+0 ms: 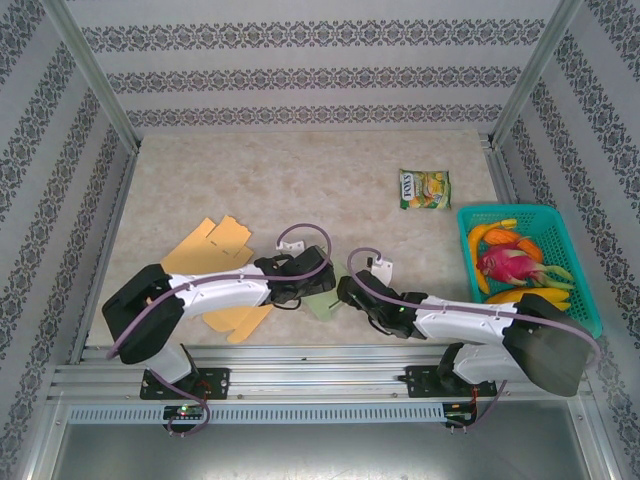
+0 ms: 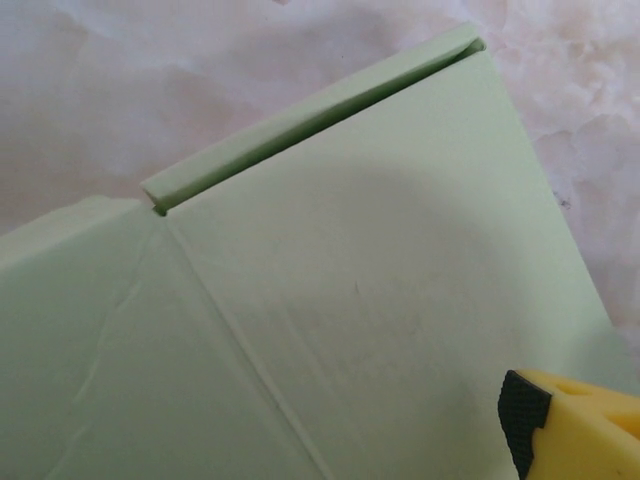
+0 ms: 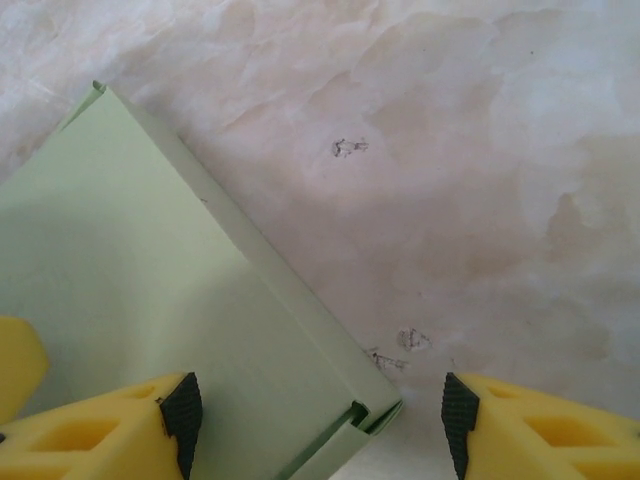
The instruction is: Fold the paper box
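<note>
The pale green paper box (image 1: 324,299) lies flat on the marbled surface (image 1: 300,180) near the front edge, between the two pincers; in the left wrist view its creased panels spread wide, with a narrow flap (image 2: 310,110) folded over along the far edge. The left pincer (image 1: 300,284) hangs over the box with jaws released wide, one yellow finger (image 2: 575,430) showing above the panel; the right pincer (image 3: 320,415) is released too, straddling the box's corner, one finger (image 3: 110,430) over the green panel and the other over bare surface; whether any pad touches the paper cannot be told. Left of the box, partly under the left arm, lie flat orange cardboard blanks (image 1: 208,250); at the far right stands a teal basket (image 1: 506,208) of toy fruit (image 1: 505,265), with a green snack packet (image 1: 425,188) beyond it to the left.
</note>
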### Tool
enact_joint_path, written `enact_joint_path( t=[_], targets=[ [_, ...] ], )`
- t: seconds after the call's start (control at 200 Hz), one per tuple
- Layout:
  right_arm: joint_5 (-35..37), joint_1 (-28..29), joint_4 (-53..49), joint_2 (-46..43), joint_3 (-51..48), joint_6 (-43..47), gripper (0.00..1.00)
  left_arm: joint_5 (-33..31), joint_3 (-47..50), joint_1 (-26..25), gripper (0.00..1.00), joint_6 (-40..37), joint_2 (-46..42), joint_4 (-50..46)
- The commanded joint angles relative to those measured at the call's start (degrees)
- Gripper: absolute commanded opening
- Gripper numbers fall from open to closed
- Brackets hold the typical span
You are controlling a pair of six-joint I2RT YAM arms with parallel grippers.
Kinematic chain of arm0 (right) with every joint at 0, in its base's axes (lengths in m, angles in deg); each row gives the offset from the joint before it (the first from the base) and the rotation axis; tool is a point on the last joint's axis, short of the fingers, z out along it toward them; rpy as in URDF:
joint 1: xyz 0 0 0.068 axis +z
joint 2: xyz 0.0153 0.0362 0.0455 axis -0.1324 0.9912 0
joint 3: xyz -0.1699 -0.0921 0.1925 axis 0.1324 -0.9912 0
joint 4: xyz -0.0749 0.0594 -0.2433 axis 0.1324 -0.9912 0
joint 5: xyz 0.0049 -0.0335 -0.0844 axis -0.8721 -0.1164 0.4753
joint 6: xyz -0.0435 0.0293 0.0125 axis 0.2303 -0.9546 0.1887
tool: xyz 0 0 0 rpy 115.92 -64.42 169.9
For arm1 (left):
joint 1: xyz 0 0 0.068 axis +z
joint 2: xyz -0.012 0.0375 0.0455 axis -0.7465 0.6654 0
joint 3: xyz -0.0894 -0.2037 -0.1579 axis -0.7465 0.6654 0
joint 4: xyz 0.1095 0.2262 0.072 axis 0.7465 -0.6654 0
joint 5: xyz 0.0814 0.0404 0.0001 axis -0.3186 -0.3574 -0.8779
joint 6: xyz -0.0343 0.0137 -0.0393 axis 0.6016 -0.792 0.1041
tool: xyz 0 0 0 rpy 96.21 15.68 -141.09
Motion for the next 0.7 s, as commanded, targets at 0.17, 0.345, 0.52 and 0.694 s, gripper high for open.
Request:
enact_joint_path(
  t=[0.17,0.345,0.52,0.694],
  targets=[
    [0.16,-3.73,-1.51,4.15,3.68,14.42,0.65,-7.16,3.01,-0.63,1.00,-2.85,-7.91,-5.36],
    [-2.28,-5.57,-3.18,5.51,6.65,25.86,0.65,-6.32,2.30,3.84,1.00,-9.29,-9.08,-3.61],
    [-8.46,-10.61,-4.76,5.86,8.53,34.61,0.65,-1.32,-0.33,8.74,0.99,-19.20,-5.96,2.24],
    [-12.58,-15.39,-4.84,6.21,9.31,38.77,0.65,5.83,-3.50,15.50,0.97,-23.18,2.17,6.42]
  ],
)
